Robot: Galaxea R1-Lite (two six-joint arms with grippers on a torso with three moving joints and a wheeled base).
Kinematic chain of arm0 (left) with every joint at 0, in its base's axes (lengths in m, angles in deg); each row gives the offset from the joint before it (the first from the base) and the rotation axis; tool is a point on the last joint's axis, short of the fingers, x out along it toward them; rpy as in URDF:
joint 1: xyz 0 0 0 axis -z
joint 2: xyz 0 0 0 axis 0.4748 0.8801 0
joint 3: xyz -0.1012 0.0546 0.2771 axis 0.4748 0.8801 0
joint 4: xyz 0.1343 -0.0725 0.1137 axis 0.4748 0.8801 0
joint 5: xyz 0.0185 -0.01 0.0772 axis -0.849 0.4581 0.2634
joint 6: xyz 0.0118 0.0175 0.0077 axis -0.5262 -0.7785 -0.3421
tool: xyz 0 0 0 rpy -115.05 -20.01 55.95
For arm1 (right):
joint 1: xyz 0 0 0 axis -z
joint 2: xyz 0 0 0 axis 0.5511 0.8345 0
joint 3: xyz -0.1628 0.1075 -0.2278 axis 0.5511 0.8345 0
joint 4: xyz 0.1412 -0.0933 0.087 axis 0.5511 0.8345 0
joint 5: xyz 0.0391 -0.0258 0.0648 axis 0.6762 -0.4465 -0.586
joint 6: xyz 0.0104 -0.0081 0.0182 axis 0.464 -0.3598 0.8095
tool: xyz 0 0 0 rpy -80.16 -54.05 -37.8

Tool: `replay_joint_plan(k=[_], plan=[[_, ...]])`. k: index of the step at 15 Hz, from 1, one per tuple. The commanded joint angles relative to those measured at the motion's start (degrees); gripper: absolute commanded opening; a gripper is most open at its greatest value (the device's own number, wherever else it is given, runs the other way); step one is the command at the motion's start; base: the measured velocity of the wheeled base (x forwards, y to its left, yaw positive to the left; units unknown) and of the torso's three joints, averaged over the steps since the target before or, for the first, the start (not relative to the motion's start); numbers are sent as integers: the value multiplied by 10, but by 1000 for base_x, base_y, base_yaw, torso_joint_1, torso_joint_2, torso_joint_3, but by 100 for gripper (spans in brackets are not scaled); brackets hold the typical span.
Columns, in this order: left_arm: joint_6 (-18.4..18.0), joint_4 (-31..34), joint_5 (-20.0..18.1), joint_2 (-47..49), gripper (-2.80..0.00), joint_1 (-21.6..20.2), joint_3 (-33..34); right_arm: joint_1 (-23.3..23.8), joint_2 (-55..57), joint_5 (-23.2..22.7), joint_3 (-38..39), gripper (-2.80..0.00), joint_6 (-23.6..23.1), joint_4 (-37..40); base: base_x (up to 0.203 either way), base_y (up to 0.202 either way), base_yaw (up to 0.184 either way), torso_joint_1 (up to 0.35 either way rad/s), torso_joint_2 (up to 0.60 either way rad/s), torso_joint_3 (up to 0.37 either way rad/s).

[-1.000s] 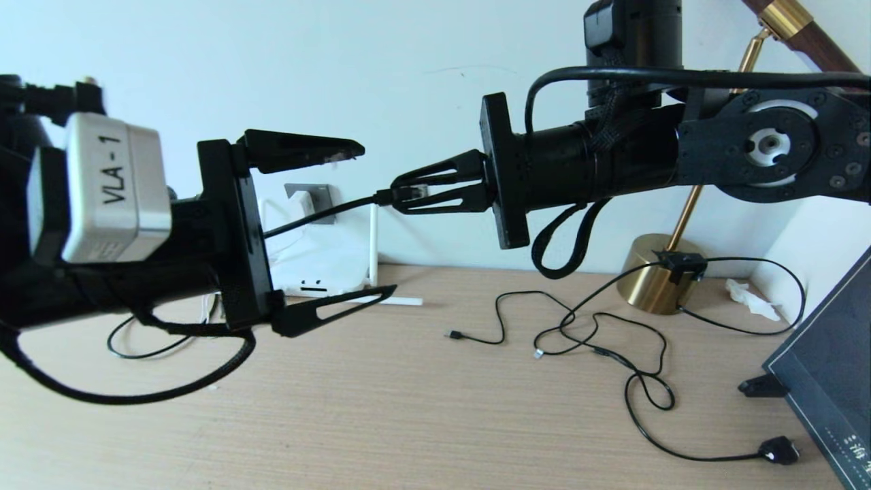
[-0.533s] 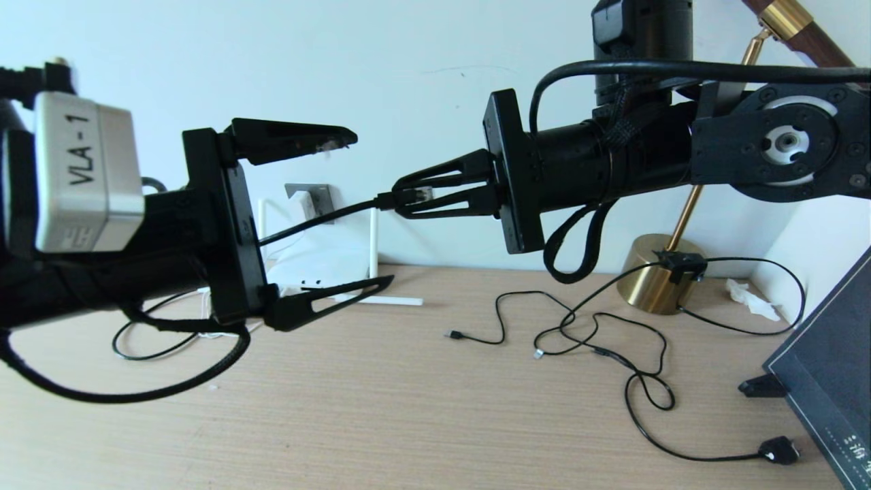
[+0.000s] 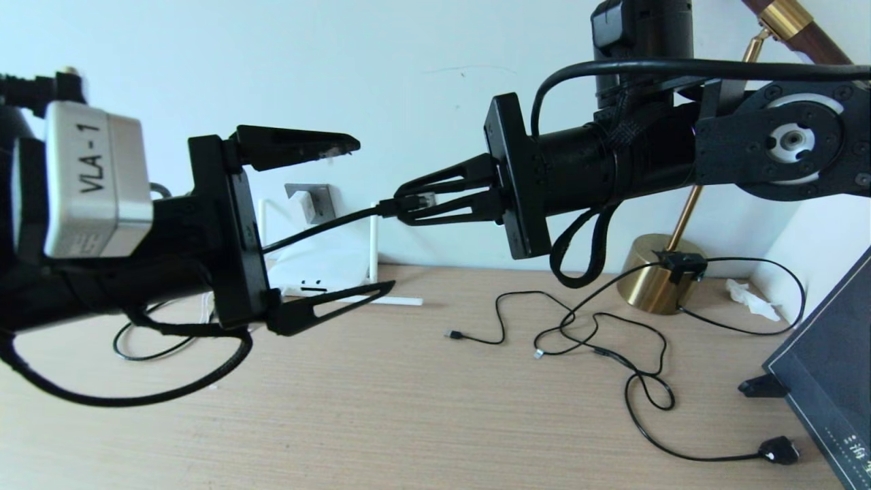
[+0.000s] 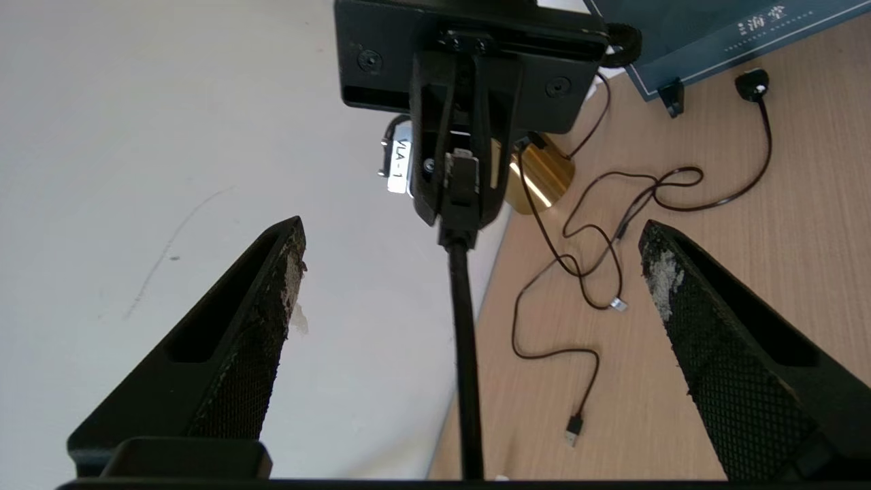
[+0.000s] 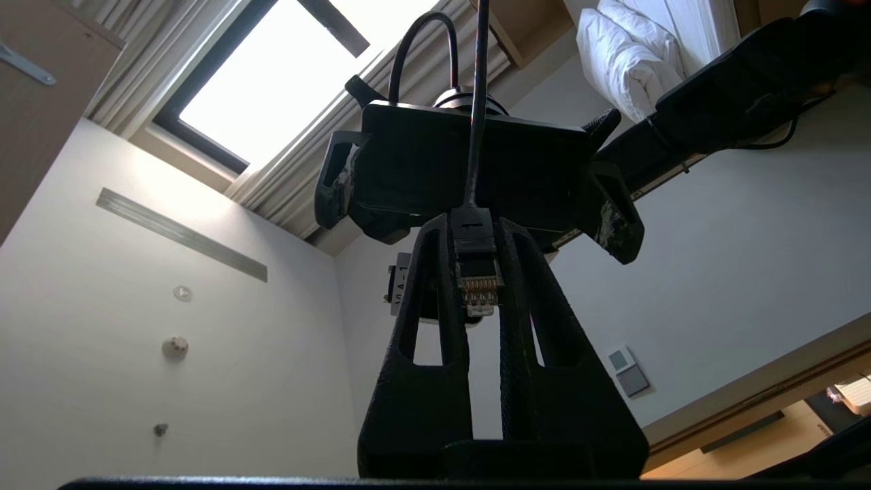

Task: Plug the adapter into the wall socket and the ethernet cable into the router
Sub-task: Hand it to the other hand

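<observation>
The right hand (image 3: 408, 202) is clamped narrow on the clear-tipped connector of the thick black ethernet cable (image 3: 320, 226), holding it in the air above the pale wood-grain counter (image 3: 408, 408), with the connector's gold contacts facing back toward the wrist. From the connector the cable sags leftward and passes between the spread fingers of the left hand (image 3: 354, 218), which stands wide open around it without touching it. The two hands face each other, so I judge this to be a hand-over or a re-grip meant to turn the plug the right way round.

Behind the left hand, against the wall, lies the flat white rounded router (image 3: 320, 269) with slim white stick antennas. Just above it the small white power adapter (image 3: 301, 203) already sits in the dark grey square wall socket (image 3: 320, 201), so that half of the task looks done. The cable is not yet in the router; that insertion is what remains.

Thinner black cords (image 3: 599, 340), a brass lamp base (image 3: 653, 272) and a dark blue board (image 3: 830, 367) lie further right.

Against the picture from a second ago, the left hand has shifted slightly left and the right hand sits slightly lower and further right; both grips are unchanged.
</observation>
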Motion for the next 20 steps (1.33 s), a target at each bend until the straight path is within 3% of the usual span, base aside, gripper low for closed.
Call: replay_joint_plan(k=[1,16,17,20], plan=[[-3,-2,-2,2,0,0,7,-2,-1,-3,1,-280,6,2,0,0,0,0,0,0],[-3,-2,-2,6,0,12,6,-6,4,-3,1,-280,5,4,0,0,0,0,0,0],[-3,-2,-2,6,-280,12,6,-6,4,-3,1,-280,5,4,0,0,0,0,0,0],[3,-2,-2,2,-280,13,6,-7,4,-3,1,-280,5,5,0,0,0,0,0,0]])
